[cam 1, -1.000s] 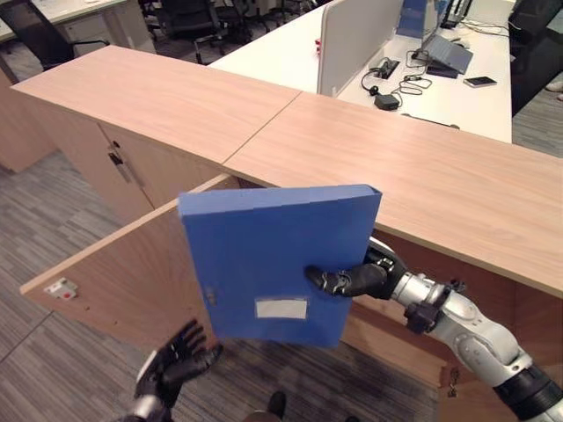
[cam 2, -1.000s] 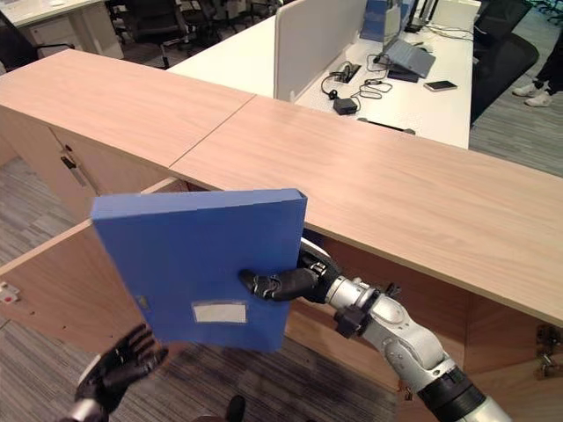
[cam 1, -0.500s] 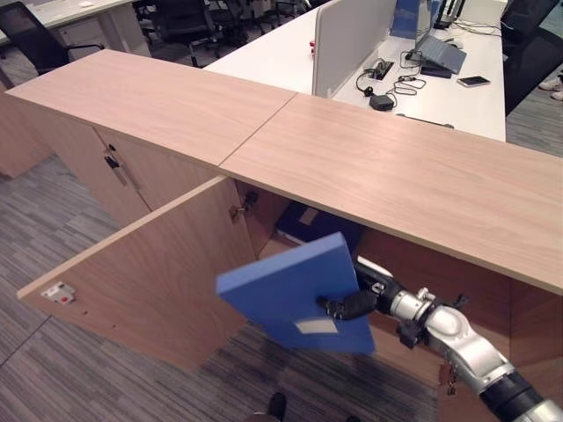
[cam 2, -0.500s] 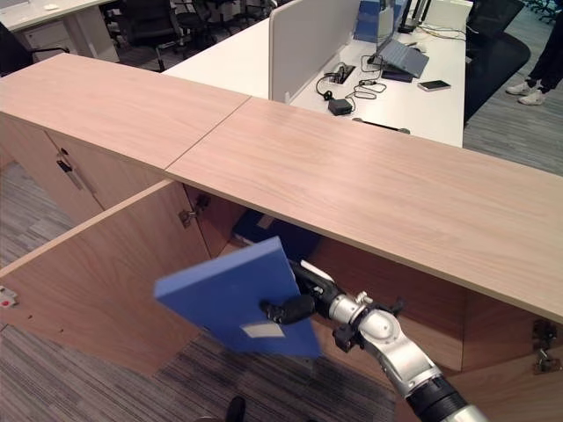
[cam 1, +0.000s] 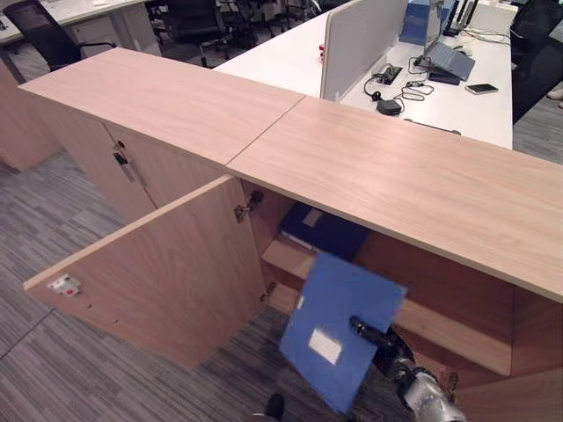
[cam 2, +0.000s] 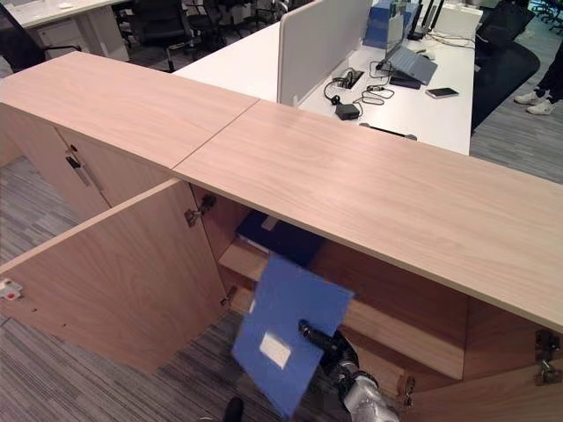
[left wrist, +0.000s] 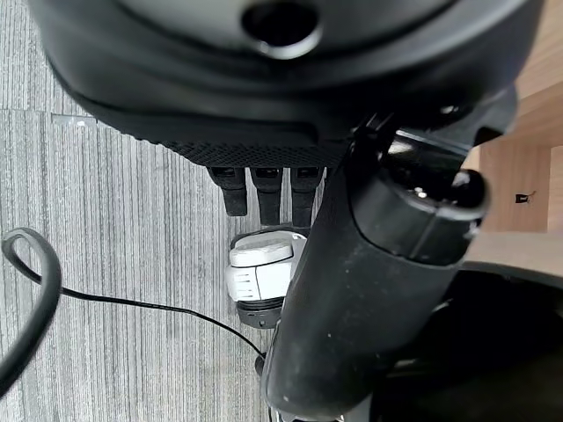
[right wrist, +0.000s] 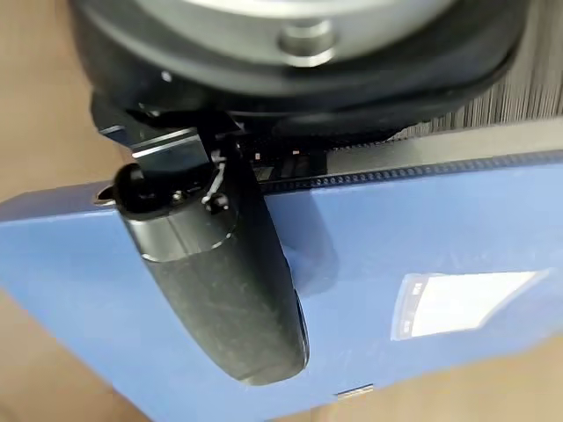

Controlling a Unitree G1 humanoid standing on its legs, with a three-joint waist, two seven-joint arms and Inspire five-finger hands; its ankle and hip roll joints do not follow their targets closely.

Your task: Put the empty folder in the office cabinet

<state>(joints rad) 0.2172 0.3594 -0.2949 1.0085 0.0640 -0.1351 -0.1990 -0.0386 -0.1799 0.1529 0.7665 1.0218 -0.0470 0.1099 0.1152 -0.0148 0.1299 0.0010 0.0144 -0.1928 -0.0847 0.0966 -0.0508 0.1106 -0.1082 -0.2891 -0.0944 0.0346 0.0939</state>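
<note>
My right hand (cam 1: 373, 337) is shut on the blue folder (cam 1: 339, 330), thumb (right wrist: 237, 290) pressed on the face that bears a white label (right wrist: 462, 303). The folder hangs tilted, low in front of the open office cabinet (cam 1: 440, 299), just outside its lower compartment. A darker blue folder (cam 1: 321, 230) lies on the shelf (cam 1: 286, 255) inside, above and behind the held one. My left hand (left wrist: 264, 189) hangs open over the carpet, holding nothing.
The cabinet's left door (cam 1: 149, 272) stands swung wide open toward me. A closed cabinet (cam 1: 132, 167) adjoins on the left under one long wooden top (cam 1: 396, 185). Behind is a white desk (cam 1: 457, 97) with a divider, a laptop, a phone and cables.
The right hand has carried the folder down from chest height to the cabinet's opening, turning it. The left hand has dropped out of the eye views.
</note>
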